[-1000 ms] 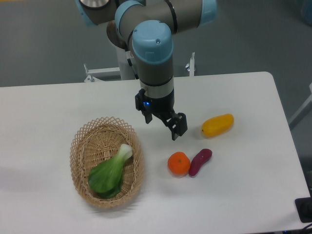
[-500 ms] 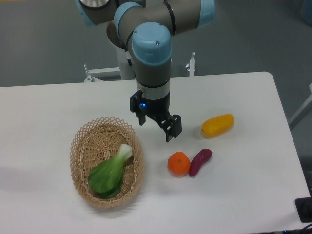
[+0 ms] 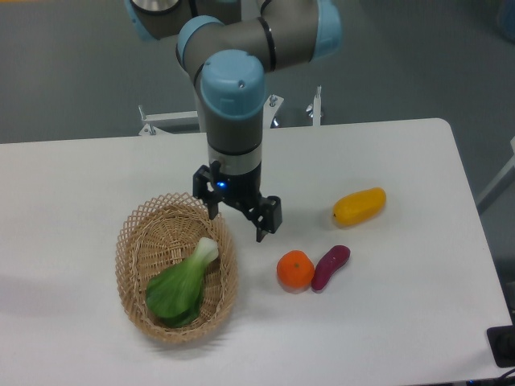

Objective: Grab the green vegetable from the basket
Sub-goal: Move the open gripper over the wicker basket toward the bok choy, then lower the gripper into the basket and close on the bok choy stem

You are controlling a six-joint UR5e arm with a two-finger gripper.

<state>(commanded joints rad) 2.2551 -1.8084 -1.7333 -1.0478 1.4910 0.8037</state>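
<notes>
Jaws: spread apart and empty, touching nothing; the gripper (image 3: 236,217) hangs above the counter (image 3: 96,173), with one finger over the basket's right rim and the other out beyond it.
Why held so: the wide gap looks like readiness for a grasp not yet begun, with the tool up high enough to pass over the lattice rim. How high is hard to judge from this single angle.
Green vegetable (image 3: 183,283): lying inside the basket (image 3: 137,221), pale stalk end pointing up and right toward the gripper, broad dark leaves spread toward the lower left. It rests on the woven floor and leans close to the right wall.
Why it matters: the stalk is the firmer part and the nearer one, so it seems the likelier place to pinch.
Outward: an orange fruit (image 3: 295,270) and a purple sweet potato (image 3: 331,267) sit touching on the counter right of the basket; a yellow fruit (image 3: 360,206) lies further right, apart from both.
</notes>
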